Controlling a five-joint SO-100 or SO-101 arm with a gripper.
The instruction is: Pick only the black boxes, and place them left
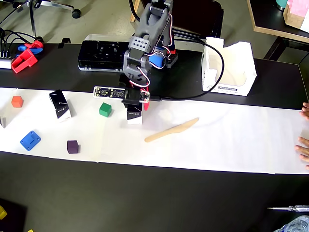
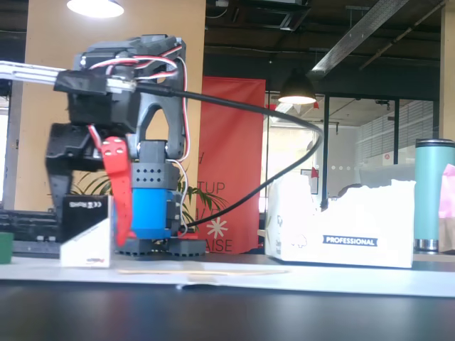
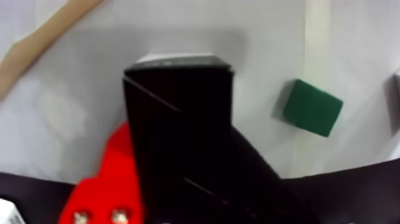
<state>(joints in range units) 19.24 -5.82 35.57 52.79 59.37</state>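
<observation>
My worktop (image 1: pixel 145 198) is black, with a wide white paper strip (image 1: pixel 231 140) across it. At the back, at about eleven o'clock from my claw in the overhead view, lies a flat black case (image 1: pixel 99 54); at two o'clock stands a torn white carton (image 1: pixel 231 67), which the fixed view shows printed "PROFESSIONAL" (image 2: pixel 348 240).

My arm (image 1: pixel 147 43) reaches forward over the paper, and my claw (image 1: pixel 135 107) is down around a black box (image 1: pixel 134 116) near the strip's middle. In the wrist view that box (image 3: pixel 178 131) fills the centre, with my red finger (image 3: pixel 104 184) against its left side and the dark finger low on the right. In the fixed view the red finger (image 2: pixel 117 188) hangs just beside the box (image 2: pixel 87 231), which sits on the paper. The jaws are narrowed about it, but I cannot tell whether they are pressing on it.

A second black box (image 1: pixel 60 104) stands tilted at nine o'clock from my claw in the overhead view, well apart. A wooden knife (image 1: pixel 171 130) lies at four o'clock, near. A blue block (image 1: pixel 30 140) sits far off at eight o'clock.

The cubes: green (image 1: pixel 105 109) just beside my claw at nine o'clock, purple (image 1: pixel 72 146) at eight o'clock, orange (image 1: pixel 17 101) far out at nine.
</observation>
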